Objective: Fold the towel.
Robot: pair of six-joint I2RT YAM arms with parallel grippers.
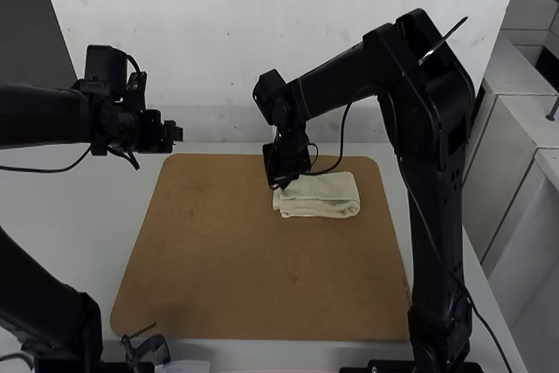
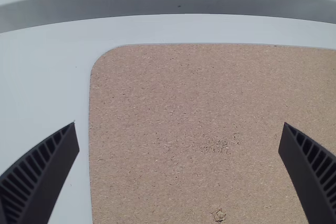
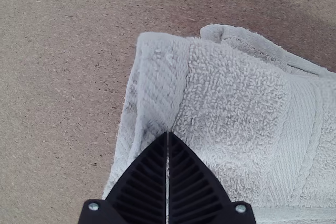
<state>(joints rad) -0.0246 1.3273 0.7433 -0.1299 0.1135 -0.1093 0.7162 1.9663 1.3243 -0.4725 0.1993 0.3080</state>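
Right tool [image 3: 168,134]: closed, tips at the towel [image 3: 236,93] near one end, no hold evident. Left tool [image 2: 179,124]: wide open, empty. Towel: on the board [image 1: 244,277], folded into a layered rectangle. Folding judged nearly complete; uneven edges remain to be squared.

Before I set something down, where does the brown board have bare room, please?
Bare board lies left of the towel and in front of it, to the near edge. It is crowded at the towel's left end, where the right gripper stands, jaws shut, its arm above.
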